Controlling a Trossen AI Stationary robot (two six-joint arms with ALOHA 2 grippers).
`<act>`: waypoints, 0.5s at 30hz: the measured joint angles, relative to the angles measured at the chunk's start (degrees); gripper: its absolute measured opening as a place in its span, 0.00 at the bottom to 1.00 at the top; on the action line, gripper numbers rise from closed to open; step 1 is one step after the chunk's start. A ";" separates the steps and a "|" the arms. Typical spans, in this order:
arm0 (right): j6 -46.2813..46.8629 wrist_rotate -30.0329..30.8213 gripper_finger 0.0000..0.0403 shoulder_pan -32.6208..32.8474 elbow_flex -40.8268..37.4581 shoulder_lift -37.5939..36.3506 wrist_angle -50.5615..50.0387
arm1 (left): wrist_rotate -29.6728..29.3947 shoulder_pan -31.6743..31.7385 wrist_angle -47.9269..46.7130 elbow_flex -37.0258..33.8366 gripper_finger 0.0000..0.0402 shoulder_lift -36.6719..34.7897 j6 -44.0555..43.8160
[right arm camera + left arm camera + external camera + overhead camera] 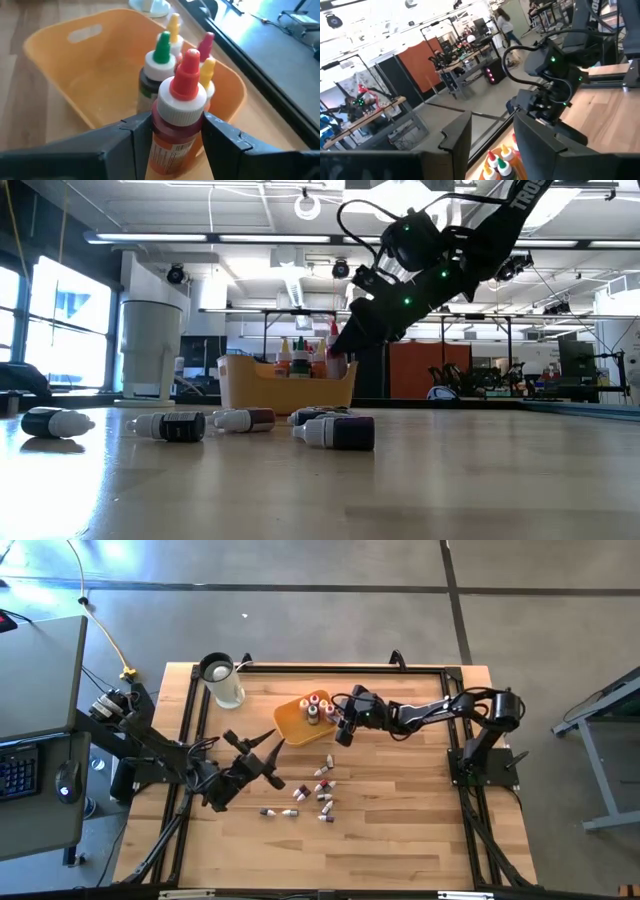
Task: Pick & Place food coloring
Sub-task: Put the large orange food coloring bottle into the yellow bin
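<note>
Food coloring is split between two spots here. A few bottles (pixel 316 707) stand upright in the orange tray (pixel 293 723) near the back of the table (pixel 400 800), and the rest (pixel 310 798) lie scattered on their sides on the wood toward the front (roughly ten, hard to count from above). From table height, the loose ones (pixel 335 430) show dark bodies with pale caps, and the tray (pixel 245 388) sits behind them.

The right gripper (pixel 172 132) is over the tray's right edge and has a red bottle (pixel 176 120) pinched between its two fingers, held upright with its red nozzle and white collar sticking up above the jaws. Right behind it in the tray (pixel 65 75) stand a green-tipped bottle (pixel 161 65), a yellow one (pixel 173 27), a pink one (pixel 205 45) and another yellow one (pixel 208 75), all bunched together at the same end. From above, that right gripper (pixel 345 726) sits just beside the tray's right side.

The left gripper (pixel 262 758) hangs over bare wood to the left of the scattered pile, front-left of the tray. Its fingers (pixel 457 145) stand partly apart with nothing between them. A white jug (pixel 222 680) stands at the back-left, near the tray.
</note>
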 joint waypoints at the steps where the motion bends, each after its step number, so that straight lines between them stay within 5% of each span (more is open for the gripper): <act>1: 0.56 0.04 0.36 0.00 0.01 0.32 0.14 | -0.02 0.00 0.00 0.00 0.36 0.00 -0.01; 15: 2.08 1.70 0.38 0.04 0.09 4.39 2.88 | -0.02 -0.02 0.02 -0.02 0.36 0.00 -0.94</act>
